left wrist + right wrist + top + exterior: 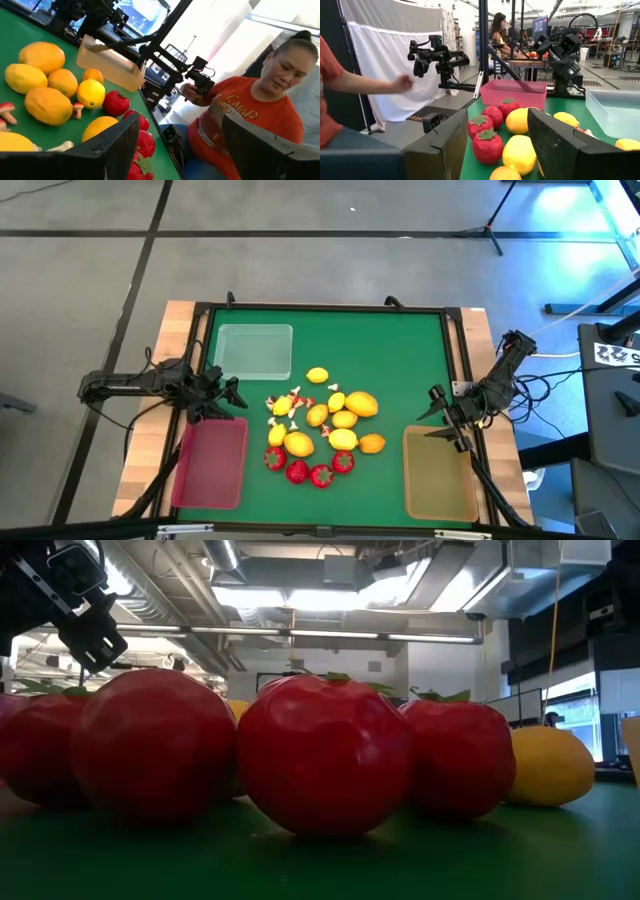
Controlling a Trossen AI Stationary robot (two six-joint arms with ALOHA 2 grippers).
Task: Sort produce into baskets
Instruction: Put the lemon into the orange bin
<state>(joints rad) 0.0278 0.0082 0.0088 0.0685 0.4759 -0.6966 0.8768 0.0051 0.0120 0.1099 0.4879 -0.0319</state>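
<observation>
arms: dark, jointed, with black cables trailed alongside
left gripper (232,395): two dark flat fingers (matte)
right gripper (436,420): likewise built

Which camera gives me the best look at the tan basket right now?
The high view: it shows the whole tan basket from above, empty, at the right arm's side. The left wrist view shows it from the side, beyond the lemons. In the low view only a sliver shows at the edge; the right wrist view misses it.

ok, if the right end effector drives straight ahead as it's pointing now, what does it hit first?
Probably nothing in the produce pile: it's level and high enough to pass over the fruit. The right end effector is open, aimed across the mat from beside the tan basket. Depth is uncertain.
</observation>
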